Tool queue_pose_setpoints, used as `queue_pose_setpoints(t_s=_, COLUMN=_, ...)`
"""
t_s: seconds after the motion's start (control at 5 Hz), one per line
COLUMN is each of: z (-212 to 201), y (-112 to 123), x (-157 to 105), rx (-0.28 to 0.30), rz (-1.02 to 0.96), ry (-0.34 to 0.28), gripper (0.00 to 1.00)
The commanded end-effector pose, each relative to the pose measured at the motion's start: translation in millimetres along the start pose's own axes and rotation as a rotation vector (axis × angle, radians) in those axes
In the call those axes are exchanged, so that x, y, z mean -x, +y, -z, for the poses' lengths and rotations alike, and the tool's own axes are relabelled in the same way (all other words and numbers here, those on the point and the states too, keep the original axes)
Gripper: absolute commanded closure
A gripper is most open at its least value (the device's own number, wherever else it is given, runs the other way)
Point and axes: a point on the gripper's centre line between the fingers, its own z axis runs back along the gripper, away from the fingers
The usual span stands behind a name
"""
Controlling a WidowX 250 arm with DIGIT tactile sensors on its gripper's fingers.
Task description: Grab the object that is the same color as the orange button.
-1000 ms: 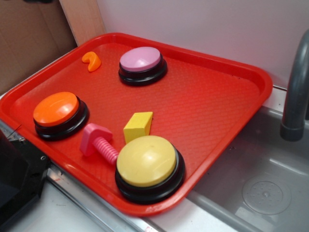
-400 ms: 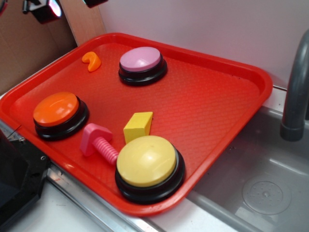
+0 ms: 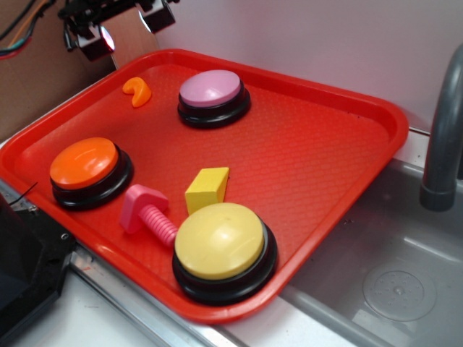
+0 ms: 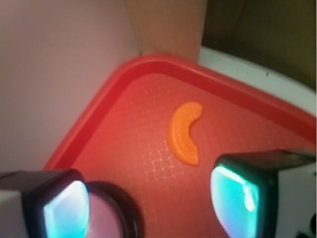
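Gripper is hovering at the tray's far-left corner, jaws spread open with nothing between them. In the wrist view both fingers are showing at the bottom edge with a clear gap between them.

The hook is lying flat on the tray near that corner, at about 9 o'clock from the pink button and well apart from the orange button, which it is matching in colour. Nothing is touching it.

Key relation: in the wrist view the hook is sitting at roughly 12 o'clock from the jaw gap, slightly toward the right finger, still ahead of the fingertips and not between them. Its long axis is running about 1 to 7 o'clock in that view, curving, so it is lying mostly along the gap rather than across it. The jaws would be closing across its narrow width, which suits a grasp.

Judgement: approach step, already descending toward the piece. Next move is likely needing a short advance toward 12 o'clock, then a drop. Risk: thin glossy piece lying flat on a textured tray, so it could be slipping out sideways on closing.
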Motion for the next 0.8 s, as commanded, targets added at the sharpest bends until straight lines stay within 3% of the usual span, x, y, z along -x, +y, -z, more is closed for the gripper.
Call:
queue_pose_setpoints(t_s=0.0, z=35.5, y=18.0, x=-23.8, rx=-0.025, rz=-0.073, ry=-0.036, gripper=0.00)
queue_pose_setpoints(t_s=0.4, z=64.0, y=29.6, x=-31.2, rx=-0.086, rz=-0.109, ry=-0.062, gripper=0.00)
queue_pose_setpoints(t_s=0.6, z=73.6, y=31.0, x=-28.3, rx=-0.090, rz=-0.101, ry=-0.032, gripper=0.00)
